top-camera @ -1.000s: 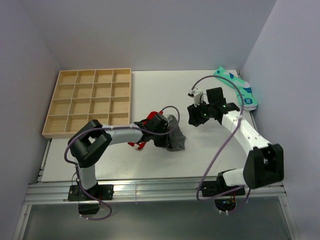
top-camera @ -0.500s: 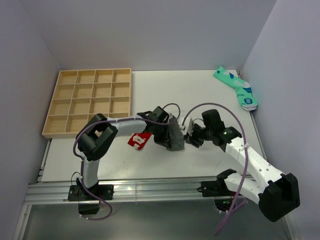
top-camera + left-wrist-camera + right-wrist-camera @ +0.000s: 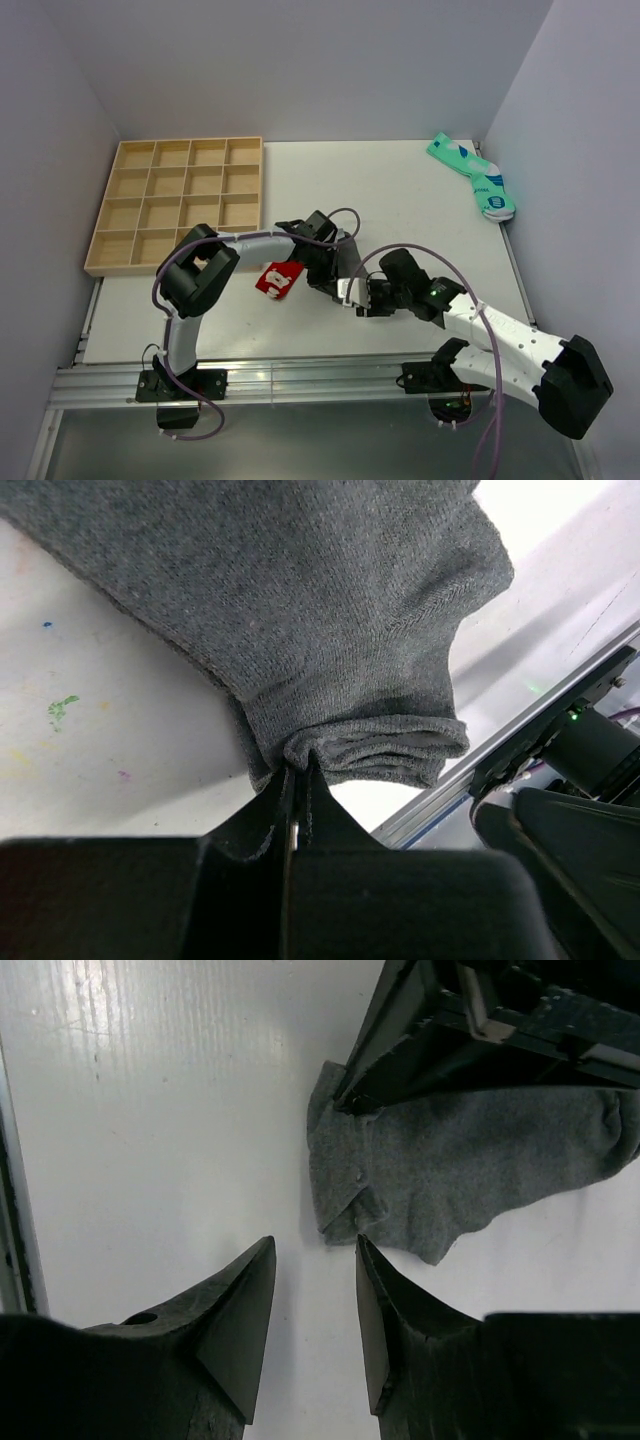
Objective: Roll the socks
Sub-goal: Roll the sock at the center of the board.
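The dark grey sock (image 3: 330, 610) lies flat on the white table, one end folded into a small bunch. My left gripper (image 3: 298, 765) is shut on that bunched edge. In the top view the left gripper (image 3: 328, 270) covers most of the grey sock (image 3: 347, 266). The red sock (image 3: 278, 279) with white markings lies just left of it, untouched. My right gripper (image 3: 315, 1245) is open and empty, its tips just short of the grey sock's (image 3: 470, 1170) folded corner. In the top view the right gripper (image 3: 353, 293) sits close beside the left one.
A wooden compartment tray (image 3: 180, 205) stands at the back left. Mint-green patterned socks (image 3: 475, 175) lie at the back right by the wall. The table's front rail (image 3: 520, 750) runs in front of the grey sock.
My right arm has swung from the back right down to the front centre, ending beside the grey sock. My left gripper has kept hold of the grey sock, and the red sock now lies uncovered.
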{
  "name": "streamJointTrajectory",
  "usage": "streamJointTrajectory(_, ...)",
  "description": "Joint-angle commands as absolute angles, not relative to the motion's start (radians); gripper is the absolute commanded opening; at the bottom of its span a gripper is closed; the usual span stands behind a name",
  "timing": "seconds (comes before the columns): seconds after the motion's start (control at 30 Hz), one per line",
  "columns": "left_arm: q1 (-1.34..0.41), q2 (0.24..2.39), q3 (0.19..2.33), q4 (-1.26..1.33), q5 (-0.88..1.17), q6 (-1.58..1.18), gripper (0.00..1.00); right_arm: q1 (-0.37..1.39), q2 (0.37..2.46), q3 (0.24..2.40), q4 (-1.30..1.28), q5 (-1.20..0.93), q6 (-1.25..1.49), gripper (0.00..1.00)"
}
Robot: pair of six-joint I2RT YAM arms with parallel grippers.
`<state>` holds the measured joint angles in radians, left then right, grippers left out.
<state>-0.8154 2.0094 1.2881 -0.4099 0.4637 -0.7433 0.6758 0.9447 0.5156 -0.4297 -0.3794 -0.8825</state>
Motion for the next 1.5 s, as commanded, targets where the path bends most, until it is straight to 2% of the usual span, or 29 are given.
streamJointTrajectory(0.0, -0.808, 2.022, 1.325, -0.439, 0.485, -0.707, 0.0, 0.725, 0.945, 0.486, -0.325, -0.305, -0.92, 0.45)
streamJointTrajectory(0.27, -0.804, 2.034, 1.353, -0.465, 0.489, -0.692, 0.0, 0.833, 1.011, 0.446, -0.235, -0.224, -0.954, 0.43)
streamJointTrajectory(0.6, -0.801, 2.043, 1.365, -0.48, 0.489, -0.675, 0.0, 0.858, 1.13, 0.442, -0.101, -0.161, -0.996, 0.42)
streamJointTrajectory(0.93, -0.798, 2.042, 1.361, -0.477, 0.495, -0.669, 0.0, 0.858, 1.215, 0.453, -0.084, -0.137, -0.992, 0.39)
streamJointTrajectory(1.33, -0.788, 2.006, 1.29, -0.379, 0.525, -0.722, 0.0, 0.854, 1.213, 0.436, -0.083, -0.14, -0.901, 0.24)
streamJointTrajectory(1.47, -0.788, 1.971, 1.211, -0.299, 0.517, -0.775, 0.06, 0.825, 1.177, 0.442, -0.115, -0.204, -0.867, 0.21)
